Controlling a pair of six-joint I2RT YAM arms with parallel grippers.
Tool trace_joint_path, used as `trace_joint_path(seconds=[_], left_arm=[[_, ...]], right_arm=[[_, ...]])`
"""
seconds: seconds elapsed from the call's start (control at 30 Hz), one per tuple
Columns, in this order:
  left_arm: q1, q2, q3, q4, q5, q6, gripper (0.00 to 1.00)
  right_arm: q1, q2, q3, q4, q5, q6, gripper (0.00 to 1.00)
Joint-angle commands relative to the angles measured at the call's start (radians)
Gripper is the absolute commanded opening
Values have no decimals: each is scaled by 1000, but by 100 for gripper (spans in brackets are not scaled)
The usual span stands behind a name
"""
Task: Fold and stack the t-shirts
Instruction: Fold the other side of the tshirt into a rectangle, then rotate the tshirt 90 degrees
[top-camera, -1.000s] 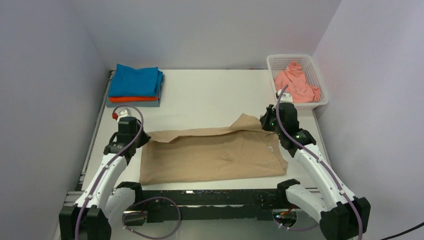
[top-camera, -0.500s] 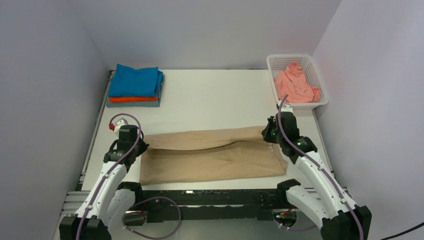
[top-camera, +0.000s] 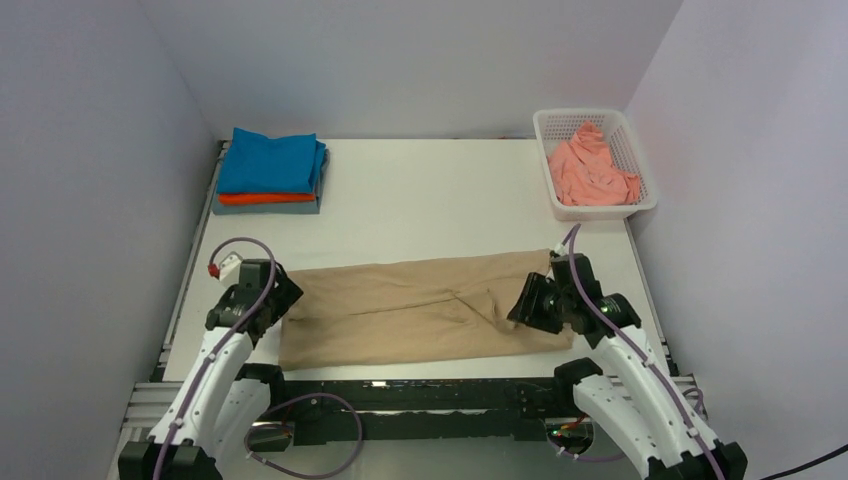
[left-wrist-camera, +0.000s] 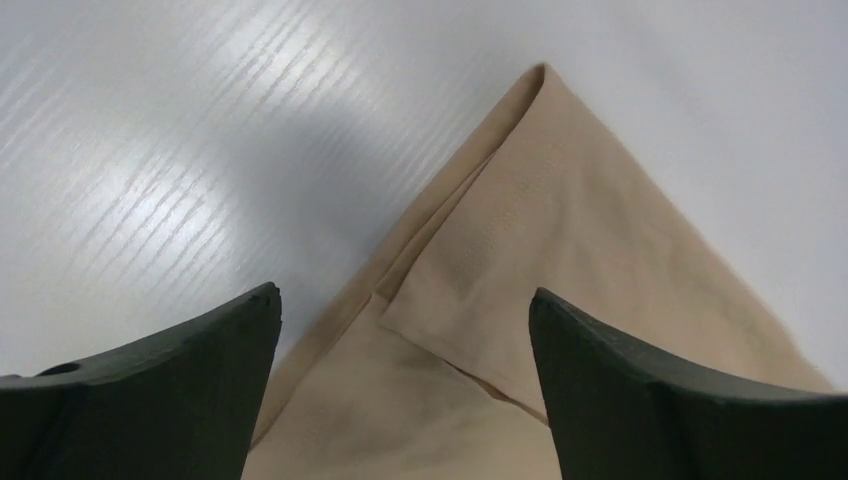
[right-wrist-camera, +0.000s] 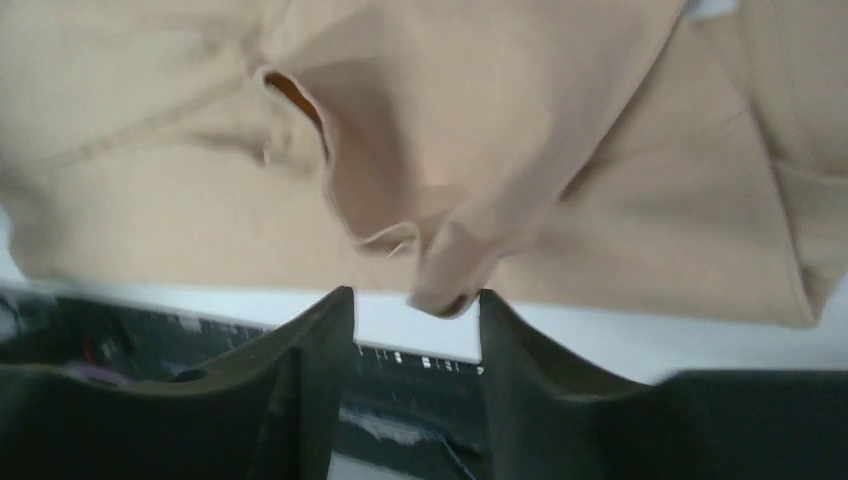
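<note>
Left wrist: left pincer (left-wrist-camera: 402, 292) released, straddling tan shirt (left-wrist-camera: 560, 230) corner flat on bench (left-wrist-camera: 150, 150). Right pincer (right-wrist-camera: 415, 293) parted, raised fold tip touching one finger.

Both arms — left arm (top-camera: 215, 368), right arm (top-camera: 640, 378) — white shells, black joints, purple cable (top-camera: 240, 239) looped over each; small red part (top-camera: 214, 270), maybe a connector, by left wrist; fingers (left-wrist-camera: 150, 390) dark, wedge-shaped

The left arm (top-camera: 212, 365) reached up from the lower left of the overhead frame. Its left gripper (top-camera: 283, 296) sat low, fingers (left-wrist-camera: 200, 350) spread wide. The right arm (top-camera: 630, 365) bent inward from the lower right, and the right gripper (top-camera: 520, 305) pointed left, its fingers narrowly apart.
</note>
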Motion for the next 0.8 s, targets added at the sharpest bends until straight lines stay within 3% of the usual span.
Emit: trace_joint_path(seconds=[0.0, 0.13, 0.17, 0.3, 0.43, 0.6, 0.77], left_arm=[[-2, -73, 95, -101, -89, -78, 99], [-3, -107, 117, 6, 0, -35, 99], [-4, -105, 117, 51, 43, -10, 99], [-14, -19, 128, 230, 258, 93, 100], [-61, 207, 165, 369, 528, 183, 99], [-174, 491, 247, 368, 579, 255, 99], [-192, 629, 253, 365, 560, 277, 99]], right_arm=[[7, -87, 42, -262, -211, -28, 62], [8, -142, 65, -213, -209, -38, 96], [7, -142, 67, -167, -205, -36, 99], [7, -72, 55, 21, -133, 15, 100], [6, 39, -2, 182, -21, 143, 100], [6, 196, -88, 335, -11, 229, 100], [1, 404, -97, 500, 38, 258, 100]])
